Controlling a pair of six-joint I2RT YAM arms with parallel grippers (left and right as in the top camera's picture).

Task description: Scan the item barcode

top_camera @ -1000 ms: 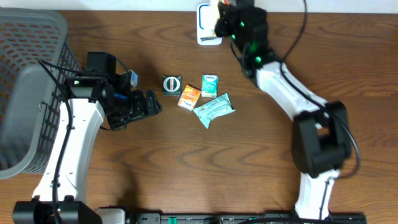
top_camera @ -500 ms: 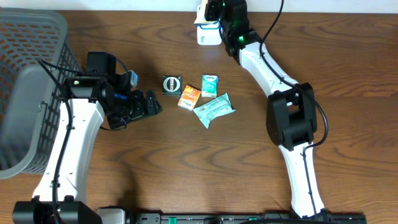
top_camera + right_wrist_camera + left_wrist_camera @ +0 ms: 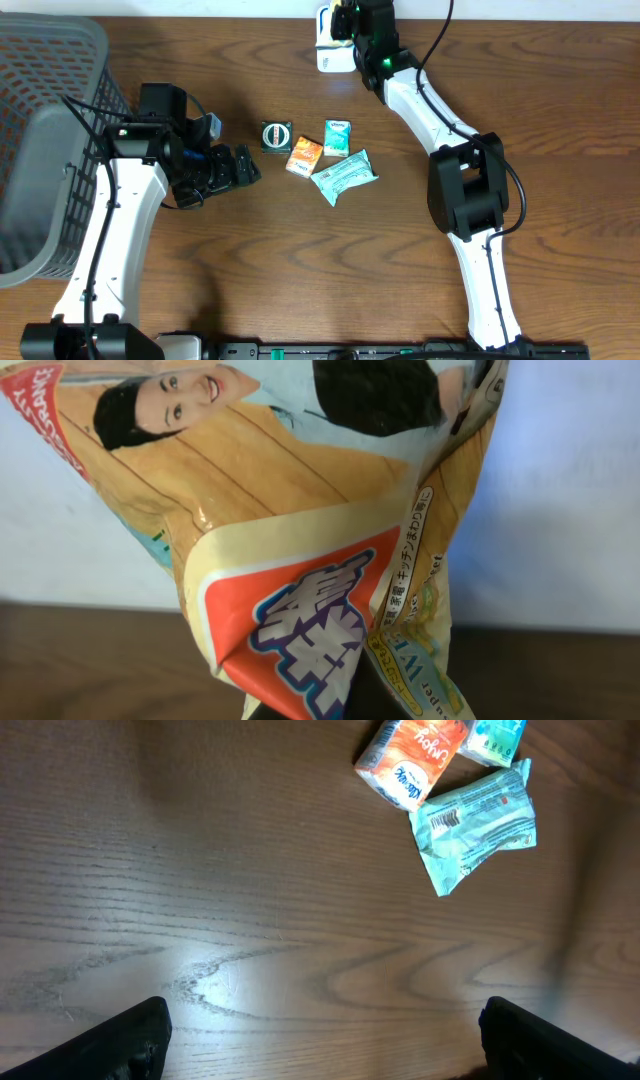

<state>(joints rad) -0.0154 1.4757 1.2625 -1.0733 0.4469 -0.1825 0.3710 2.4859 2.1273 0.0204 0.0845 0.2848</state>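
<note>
From above, the right gripper hovers at the scanner; the left gripper gapes empty beside the loose packs, and its wrist view agrees. Close up, the right gripper is pinched shut on the cleaning-product packet; best presented flat, uncreased, code side toward the scanner.

Overhead: bright, even light, sharp, w/ soft shadows beside the arms on the tabletop. Left wrist: pale glare patch on wood at approx 7 o'clock, 3 o'clock side dimmer, fingers of left end effector dark & blurred. Right wrist: packet glossy, slightly soft; wood behind dim.
</note>
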